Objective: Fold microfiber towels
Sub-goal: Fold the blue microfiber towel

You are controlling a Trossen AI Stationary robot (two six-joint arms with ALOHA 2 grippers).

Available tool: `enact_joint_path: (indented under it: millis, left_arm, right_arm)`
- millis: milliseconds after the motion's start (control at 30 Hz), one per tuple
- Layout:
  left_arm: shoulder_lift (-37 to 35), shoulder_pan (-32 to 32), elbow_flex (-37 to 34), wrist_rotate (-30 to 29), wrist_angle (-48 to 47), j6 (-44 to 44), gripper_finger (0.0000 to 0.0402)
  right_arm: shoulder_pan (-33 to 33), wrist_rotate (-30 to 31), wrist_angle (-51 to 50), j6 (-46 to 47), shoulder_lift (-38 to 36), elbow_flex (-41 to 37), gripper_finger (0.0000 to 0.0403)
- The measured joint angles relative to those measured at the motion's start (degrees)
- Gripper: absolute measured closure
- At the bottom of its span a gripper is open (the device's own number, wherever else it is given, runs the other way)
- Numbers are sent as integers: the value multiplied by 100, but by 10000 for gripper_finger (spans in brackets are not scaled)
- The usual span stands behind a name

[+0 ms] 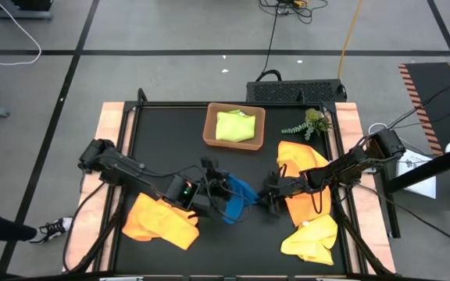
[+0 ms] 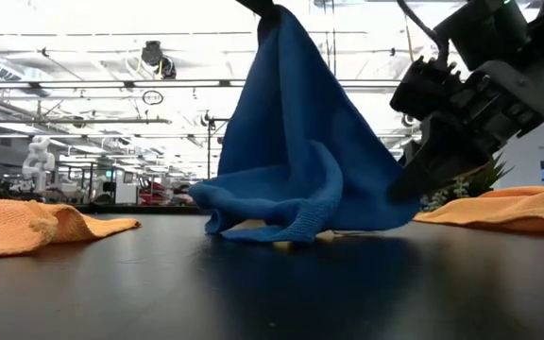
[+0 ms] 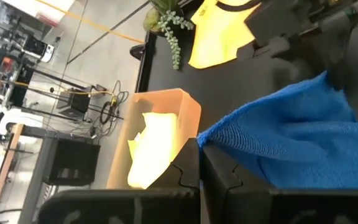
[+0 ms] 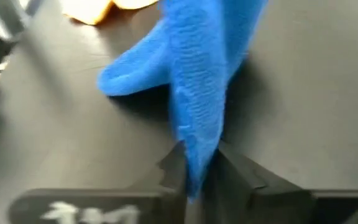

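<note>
Blue towel [image 1: 237,199] mid-worktop [image 1: 170,140], pinched by both grippers: left gripper [image 1: 219,190] fingers clamped on one edge, right gripper [image 1: 266,195] fingers closed on the other. Counts: one blue, two orange (near-left [image 1: 158,220], right [image 1: 303,176]), one yellow [image 1: 312,238], one lime [image 1: 234,126] in the single tray [image 1: 209,129]. One plant sprig [image 1: 309,123].

Tray [image 1: 209,134] at tabletop [image 1: 170,133] rear-centre w/ one towel [image 1: 235,126] in it; sprig [image 1: 309,123] just right. Front-centre: towel [image 1: 237,197] btwn left end effector [image 1: 219,187] & right end effector [image 1: 267,193].
</note>
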Motion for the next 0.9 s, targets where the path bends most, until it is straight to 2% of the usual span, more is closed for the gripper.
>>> enact_joint_path:
  millis: [100, 233, 500, 767, 900]
  left_arm:
    - [-109, -34, -11, 350, -310, -288, 401]
    - [-303, -47, -15, 987, -476, -764, 401]
    - [-610, -373, -15, 1429, -703, -1482, 401]
    - [-662, -822, -15, 2169, -546, -2187, 400]
    - [-660, -1022, -15, 2569, 110, -2479, 399]
  right_arm:
    - [18, -347, 418, -260, -2, 0, 395]
    - [52, -787, 906, -443, -202, 22, 394]
    - [485, -937, 715, -696, -1502, 28, 402]
    - [1138, -1093, 487, -746, -2629, 26, 402]
    - [1395, -1419, 429, -634, -2863, 26, 402]
